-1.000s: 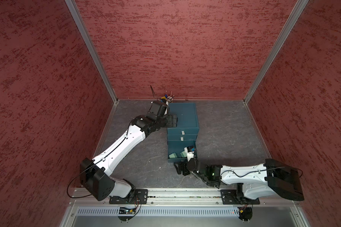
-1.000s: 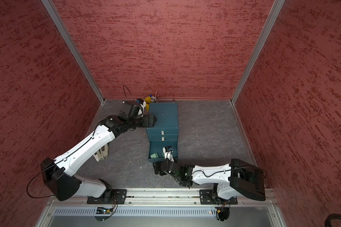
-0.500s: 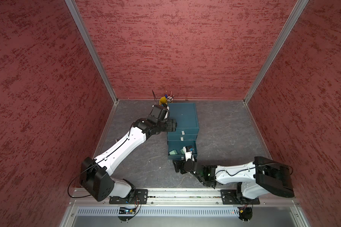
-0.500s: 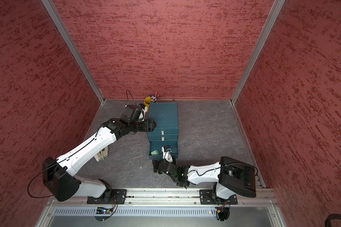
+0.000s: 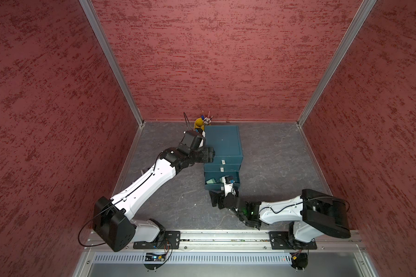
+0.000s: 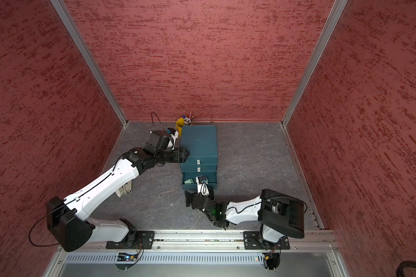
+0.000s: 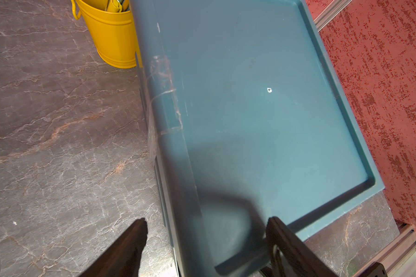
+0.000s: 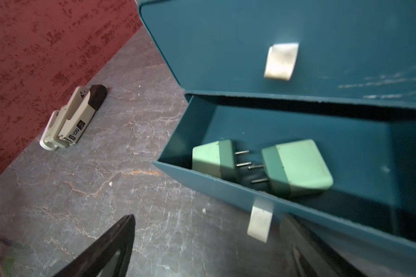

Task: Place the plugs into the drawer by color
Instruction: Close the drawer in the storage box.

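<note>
Two green plugs (image 8: 296, 167) lay in the open bottom drawer (image 8: 197, 124). The left gripper (image 7: 207, 221) and right gripper (image 8: 207, 223) were open, empty. No other plugs showed.

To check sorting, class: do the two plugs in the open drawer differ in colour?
No, both plugs in the drawer are mint green.
</note>
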Available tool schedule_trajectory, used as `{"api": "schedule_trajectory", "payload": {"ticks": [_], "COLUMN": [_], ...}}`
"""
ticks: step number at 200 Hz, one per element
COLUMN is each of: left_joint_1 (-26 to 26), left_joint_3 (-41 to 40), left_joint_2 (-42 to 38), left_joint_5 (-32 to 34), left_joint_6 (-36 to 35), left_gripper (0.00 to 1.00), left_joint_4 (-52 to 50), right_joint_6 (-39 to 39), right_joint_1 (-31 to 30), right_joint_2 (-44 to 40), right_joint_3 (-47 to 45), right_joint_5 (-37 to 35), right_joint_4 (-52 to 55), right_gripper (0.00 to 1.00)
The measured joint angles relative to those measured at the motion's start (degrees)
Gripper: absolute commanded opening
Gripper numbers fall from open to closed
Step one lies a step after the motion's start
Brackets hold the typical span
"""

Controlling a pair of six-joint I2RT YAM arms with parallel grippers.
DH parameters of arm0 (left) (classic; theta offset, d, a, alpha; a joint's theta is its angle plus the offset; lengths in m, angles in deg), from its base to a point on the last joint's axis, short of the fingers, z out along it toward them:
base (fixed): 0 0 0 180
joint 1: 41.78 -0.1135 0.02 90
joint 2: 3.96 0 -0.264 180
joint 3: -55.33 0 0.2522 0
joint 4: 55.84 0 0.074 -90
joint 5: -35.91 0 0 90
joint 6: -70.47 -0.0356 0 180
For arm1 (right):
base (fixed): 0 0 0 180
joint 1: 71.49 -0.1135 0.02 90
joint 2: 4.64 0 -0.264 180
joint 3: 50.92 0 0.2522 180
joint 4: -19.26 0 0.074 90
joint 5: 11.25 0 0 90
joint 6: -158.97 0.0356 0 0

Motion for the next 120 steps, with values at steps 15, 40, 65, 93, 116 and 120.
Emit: {"api": "schedule_trajectory", "payload": {"ticks": [15, 40, 65, 93, 116, 120], "left_joint_1": [0.37, 1.36, 1.95, 2.01, 2.01, 2.01], "left_joint_3": [0.00, -0.02, -0.09, -0.11, -0.13, -0.13], "left_joint_2": [0.00, -0.04, -0.07, -0.20, -0.48, -0.50], "left_joint_5": [0.57, 1.88, 2.64, 2.91, 3.06, 3.08], "left_joint_6": [0.00, -0.02, -0.04, -0.09, -0.37, -0.37], "left_gripper": [0.80, 0.80, 0.80, 0.80, 0.80, 0.80], "left_joint_4": [0.02, 0.17, 0.42, 0.42, 0.26, 0.24], "right_joint_6": [-1.66, -3.91, -6.16, -7.93, -8.76, -8.81], "right_joint_1": [0.90, 2.78, 3.78, 4.48, 4.94, 5.01], "right_joint_2": [0.22, 0.92, 1.84, 2.56, 2.56, 2.56], "right_joint_3": [-0.02, -0.02, -0.52, -1.11, -2.05, -2.14], "right_joint_5": [-0.15, -0.26, -0.87, -1.53, -1.92, -1.92], "right_joint_4": [-2.89, -6.27, -10.19, -12.24, -13.97, -14.10], "right_gripper": [0.98, 0.98, 0.97, 0.97, 0.97, 0.97]}}
